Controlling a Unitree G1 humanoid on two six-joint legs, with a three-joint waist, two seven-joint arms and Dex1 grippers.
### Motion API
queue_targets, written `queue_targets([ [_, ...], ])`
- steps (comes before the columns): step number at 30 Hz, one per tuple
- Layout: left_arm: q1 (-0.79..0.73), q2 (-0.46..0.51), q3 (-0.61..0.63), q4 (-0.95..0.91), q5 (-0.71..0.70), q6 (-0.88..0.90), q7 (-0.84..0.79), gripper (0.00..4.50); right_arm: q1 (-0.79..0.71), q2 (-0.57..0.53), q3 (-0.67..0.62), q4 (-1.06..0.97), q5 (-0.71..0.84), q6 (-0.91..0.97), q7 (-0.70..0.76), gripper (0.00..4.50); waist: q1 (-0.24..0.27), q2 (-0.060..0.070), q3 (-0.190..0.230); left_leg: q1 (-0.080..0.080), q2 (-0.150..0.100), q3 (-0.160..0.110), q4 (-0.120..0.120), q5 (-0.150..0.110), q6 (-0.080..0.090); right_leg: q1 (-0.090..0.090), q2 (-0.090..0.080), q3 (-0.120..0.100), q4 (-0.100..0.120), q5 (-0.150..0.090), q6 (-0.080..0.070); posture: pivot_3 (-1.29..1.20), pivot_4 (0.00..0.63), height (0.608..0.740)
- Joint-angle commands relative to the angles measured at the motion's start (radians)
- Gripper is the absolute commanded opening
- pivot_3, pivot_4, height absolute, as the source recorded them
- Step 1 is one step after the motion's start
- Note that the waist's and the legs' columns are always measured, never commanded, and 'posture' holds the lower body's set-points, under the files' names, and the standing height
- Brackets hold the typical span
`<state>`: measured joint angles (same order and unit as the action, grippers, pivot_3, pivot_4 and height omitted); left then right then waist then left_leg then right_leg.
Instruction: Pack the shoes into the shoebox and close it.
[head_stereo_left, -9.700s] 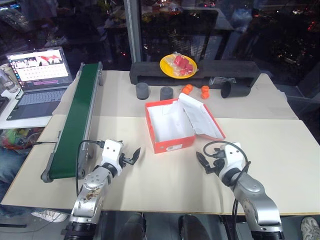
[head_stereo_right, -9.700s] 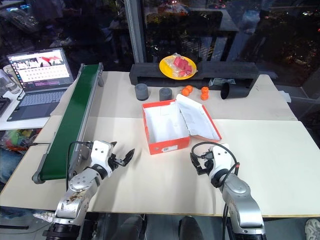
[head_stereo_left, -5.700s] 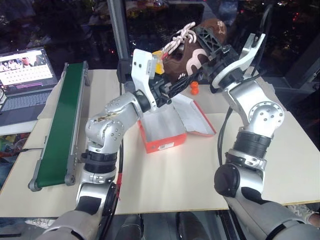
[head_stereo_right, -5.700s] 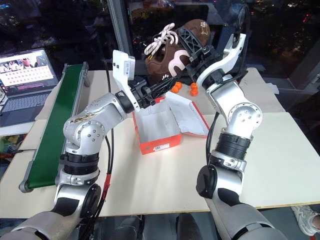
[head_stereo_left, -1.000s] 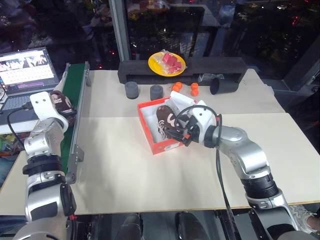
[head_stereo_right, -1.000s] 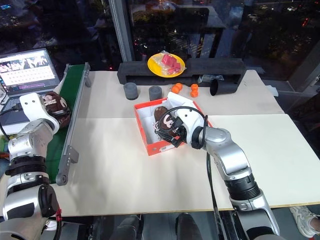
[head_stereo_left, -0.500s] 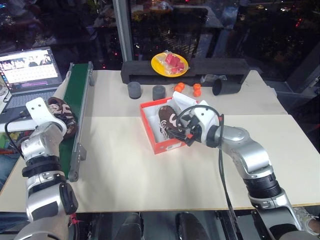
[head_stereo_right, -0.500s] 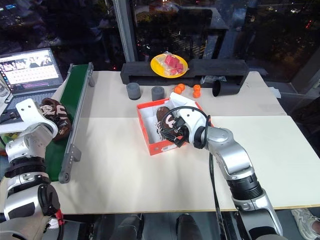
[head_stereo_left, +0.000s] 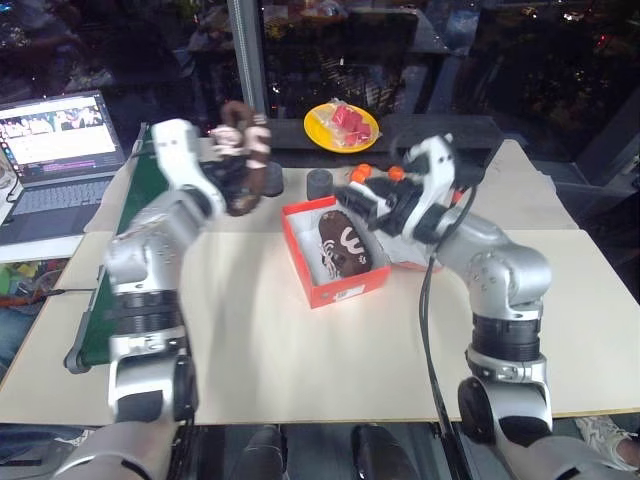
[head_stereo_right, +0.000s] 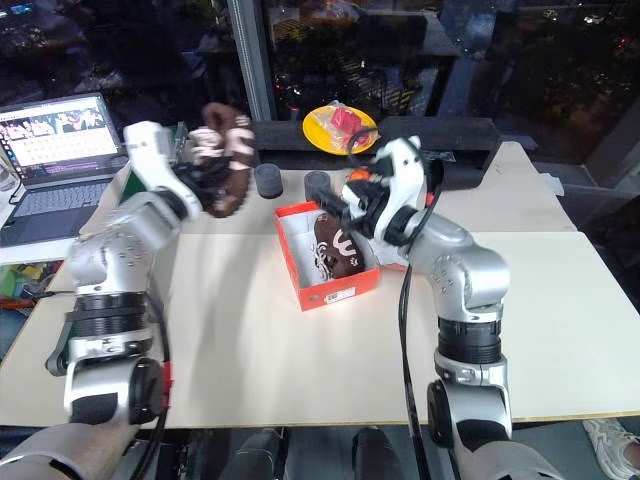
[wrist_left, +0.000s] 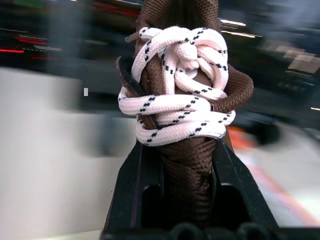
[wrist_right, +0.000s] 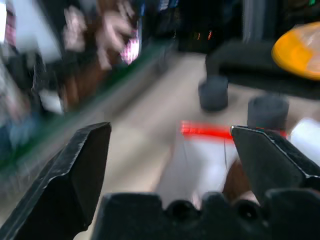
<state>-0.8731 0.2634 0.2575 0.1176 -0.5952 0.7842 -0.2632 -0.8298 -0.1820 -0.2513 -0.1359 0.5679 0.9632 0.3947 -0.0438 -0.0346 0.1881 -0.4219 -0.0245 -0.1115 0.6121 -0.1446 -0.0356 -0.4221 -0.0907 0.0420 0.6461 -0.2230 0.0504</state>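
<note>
Left gripper (wrist_left: 175, 200) clamps the second dark-brown fuzzy white-laced shoe (head_stereo_left: 243, 160) at upper left — apparently bound for the orange-red cardboard shoebox (head_stereo_left: 340, 290) — right gripper (wrist_right: 170, 165) gapes empty.

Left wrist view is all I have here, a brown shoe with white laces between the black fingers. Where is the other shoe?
Observer: The other dark brown fuzzy shoe lies inside the open orange-red cardboard shoebox.
Operator: Where is my held shoe relative to that box?
Observer: The held shoe is in the air, off to the box's left, above the table's far side.
Operator: Is the right gripper holding anything?
Observer: No. The right gripper is open, above the box.
</note>
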Motion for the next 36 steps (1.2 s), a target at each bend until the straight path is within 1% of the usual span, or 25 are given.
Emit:
queue_targets([
  [1, -0.051, -0.049, -0.054, -0.082, -0.058, 0.055, -0.032, 0.69, -0.071, 0.042, -0.195, 0.066, 0.163, 0.078, -0.124, 4.5, -0.011, 0.0, 0.0, 0.0, 0.0, 0.0, 0.0, 0.0, 0.0, 0.0, 0.0, 0.001, 0.0, 0.0, 0.0, 0.0, 0.15, 0.74],
  [3, -0.074, -0.082, -0.096, -0.093, -0.071, 0.072, -0.056, 0.69, -0.103, 0.044, -0.279, 0.122, 0.212, 0.109, -0.196, 4.5, -0.008, 0.0, 0.0, 0.0, 0.0, 0.0, 0.0, 0.0, 0.001, -0.001, 0.001, 0.001, 0.001, 0.0, 0.0, 0.0, 0.15, 0.74],
  [6, -0.103, -0.109, -0.096, -0.077, -0.086, 0.085, -0.056, 0.69, -0.112, 0.032, -0.31, 0.135, 0.244, 0.12, -0.246, 4.5, -0.008, 0.0, 0.0, 0.0, 0.0, 0.001, 0.0, 0.0, 0.001, 0.0, 0.0, 0.001, 0.001, 0.0, 0.0, 0.0, 0.15, 0.74],
  [8, -0.119, -0.137, -0.091, -0.061, -0.108, 0.103, -0.048, 0.69, -0.106, 0.025, -0.31, 0.125, 0.258, 0.127, -0.265, 4.5, -0.012, 0.001, 0.001, 0.0, 0.0, 0.001, 0.0, 0.0, 0.001, -0.001, 0.001, 0.001, 0.001, 0.0, 0.0, 0.0, 0.15, 0.74],
  [15, -0.122, -0.19, -0.126, -0.068, -0.114, 0.138, -0.065, 0.69, -0.076, 0.024, -0.305, 0.09, 0.306, 0.119, -0.328, 4.5, -0.017, 0.001, 0.001, 0.0, 0.0, 0.001, 0.0, 0.0, 0.001, 0.0, 0.001, 0.001, 0.0, 0.0, 0.0, 0.0, 0.15, 0.74],
  [18, -0.12, -0.197, -0.13, -0.054, -0.097, 0.131, -0.067, 0.69, -0.073, 0.029, -0.305, 0.062, 0.342, 0.124, -0.349, 4.5, -0.016, 0.001, 0.001, 0.0, 0.0, 0.001, 0.0, 0.0, 0.001, 0.0, 0.0, 0.001, 0.0, 0.0, 0.0, 0.0, 0.15, 0.74],
  [21, -0.118, -0.191, -0.13, -0.036, -0.078, 0.12, -0.068, 0.69, -0.079, 0.024, -0.316, 0.007, 0.424, 0.164, -0.377, 4.5, -0.016, 0.002, 0.001, -0.001, 0.0, 0.001, 0.0, 0.0, 0.001, -0.001, 0.001, 0.001, 0.0, 0.0, 0.0, 0.0, 0.15, 0.74],
  [25, -0.117, -0.194, -0.13, -0.032, -0.078, 0.12, -0.067, 0.69, -0.068, 0.01, -0.286, -0.027, 0.479, 0.194, -0.387, 4.5, -0.014, 0.002, 0.001, -0.001, 0.0, 0.001, 0.0, 0.0, 0.001, 0.0, 0.0, 0.001, 0.0, 0.0, 0.0, 0.0, 0.15, 0.74],
  [33, -0.116, -0.224, -0.136, -0.058, -0.098, 0.14, -0.06, 0.69, -0.042, 0.006, -0.24, -0.019, 0.485, 0.163, -0.399, 4.5, -0.015, 0.002, 0.001, -0.001, 0.0, 0.001, 0.0, 0.0, 0.001, 0.0, 0.001, 0.001, 0.0, 0.0, 0.0, 0.0, 0.15, 0.74],
  [34, -0.116, -0.225, -0.135, -0.06, -0.1, 0.143, -0.061, 0.66, -0.042, 0.005, -0.24, -0.014, 0.481, 0.155, -0.401, 4.0, -0.014, 0.002, 0.001, -0.001, 0.0, 0.001, 0.0, 0.0, 0.001, 0.0, 0.001, 0.001, -0.001, 0.0, 0.0, 0.0, 0.15, 0.74],
  [36, -0.116, -0.225, -0.13, -0.064, -0.104, 0.151, -0.059, 0.66, -0.041, 0.002, -0.241, -0.002, 0.474, 0.135, -0.401, 3.44, -0.014, 0.002, 0.001, -0.001, 0.0, 0.001, 0.0, 0.0, 0.001, 0.0, 0.001, 0.001, -0.001, 0.0, 0.0, 0.0, 0.15, 0.74],
])
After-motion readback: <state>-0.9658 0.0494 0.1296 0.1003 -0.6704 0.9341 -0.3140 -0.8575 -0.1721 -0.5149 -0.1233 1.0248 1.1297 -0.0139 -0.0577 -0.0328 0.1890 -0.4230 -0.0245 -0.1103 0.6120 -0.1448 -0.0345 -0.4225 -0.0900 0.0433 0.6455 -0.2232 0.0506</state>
